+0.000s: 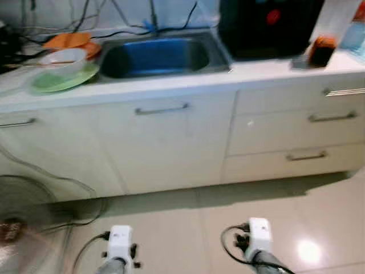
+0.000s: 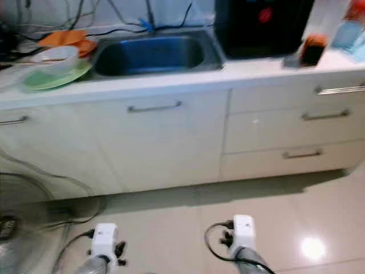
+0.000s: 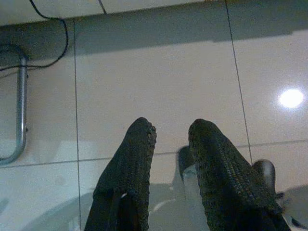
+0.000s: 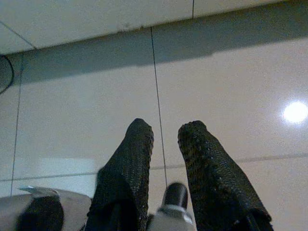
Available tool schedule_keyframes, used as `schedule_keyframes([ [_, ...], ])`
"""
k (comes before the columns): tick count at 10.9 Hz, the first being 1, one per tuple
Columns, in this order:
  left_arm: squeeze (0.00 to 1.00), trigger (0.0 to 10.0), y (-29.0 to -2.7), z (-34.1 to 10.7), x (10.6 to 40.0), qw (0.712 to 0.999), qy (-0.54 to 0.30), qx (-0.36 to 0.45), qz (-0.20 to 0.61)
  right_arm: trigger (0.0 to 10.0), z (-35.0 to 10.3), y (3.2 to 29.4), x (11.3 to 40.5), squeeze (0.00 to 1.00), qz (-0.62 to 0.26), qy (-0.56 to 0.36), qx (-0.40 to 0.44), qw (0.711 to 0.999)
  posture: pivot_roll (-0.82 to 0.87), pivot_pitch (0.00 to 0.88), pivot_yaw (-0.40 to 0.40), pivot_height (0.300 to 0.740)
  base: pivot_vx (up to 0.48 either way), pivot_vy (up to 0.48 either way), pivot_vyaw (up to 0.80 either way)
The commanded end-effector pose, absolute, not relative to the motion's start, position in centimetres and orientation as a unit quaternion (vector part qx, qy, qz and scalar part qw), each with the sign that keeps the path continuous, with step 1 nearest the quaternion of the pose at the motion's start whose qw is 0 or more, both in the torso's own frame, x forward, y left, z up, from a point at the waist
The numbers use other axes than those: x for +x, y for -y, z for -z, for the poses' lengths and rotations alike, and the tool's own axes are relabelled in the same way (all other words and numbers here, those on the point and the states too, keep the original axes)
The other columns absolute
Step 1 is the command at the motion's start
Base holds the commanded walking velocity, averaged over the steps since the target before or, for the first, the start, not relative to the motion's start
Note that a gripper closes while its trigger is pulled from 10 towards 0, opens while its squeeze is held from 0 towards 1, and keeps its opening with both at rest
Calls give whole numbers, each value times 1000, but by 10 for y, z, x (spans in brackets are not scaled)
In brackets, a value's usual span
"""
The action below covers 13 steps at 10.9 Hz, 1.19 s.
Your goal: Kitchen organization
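Moving over the floor, left gripper (image 3: 169,139) and right gripper (image 4: 165,137) narrowly parted, empty; dishes (image 1: 61,69) beside sink (image 1: 155,56) untouched, so nothing looks done yet.

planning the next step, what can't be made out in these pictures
- Black appliance beside the sink: top cut off by the head views' upper edge.
- Orange and black thing on the counter: too blurred to identify.
- Fan on the floor: blurred, cut by the left edge.
- Bowl on the green plate: contents blurred.
- Cupboard and drawers: shut, insides hidden.
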<state>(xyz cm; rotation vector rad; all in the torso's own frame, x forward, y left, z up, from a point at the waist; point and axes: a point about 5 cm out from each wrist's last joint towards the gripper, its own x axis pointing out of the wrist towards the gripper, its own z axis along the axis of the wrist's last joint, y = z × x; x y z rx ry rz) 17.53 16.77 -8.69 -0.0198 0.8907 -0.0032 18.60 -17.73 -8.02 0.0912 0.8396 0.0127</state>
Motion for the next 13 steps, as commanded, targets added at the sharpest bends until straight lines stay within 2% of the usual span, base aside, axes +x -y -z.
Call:
schedule_keyframes([
  [1,0,10000,-168,88,174,902,-432,-11,-1,10000,78,175,190,0,-10,-402,44,914,41,0,70,740,0,0,0],
  [4,0,10000,-168,88,172,900,-436,-8,2,10000,78,173,191,0,-14,-401,45,915,41,0,72,740,0,0,0],
  [9,0,10000,-171,88,173,901,-434,-6,-3,10000,78,172,191,0,-19,-401,46,915,45,0,74,740,0,0,743],
  [13,0,10000,-171,87,175,902,-432,-4,-3,10000,79,171,190,0,-19,-404,48,913,45,0,74,740,0,0,0],
])
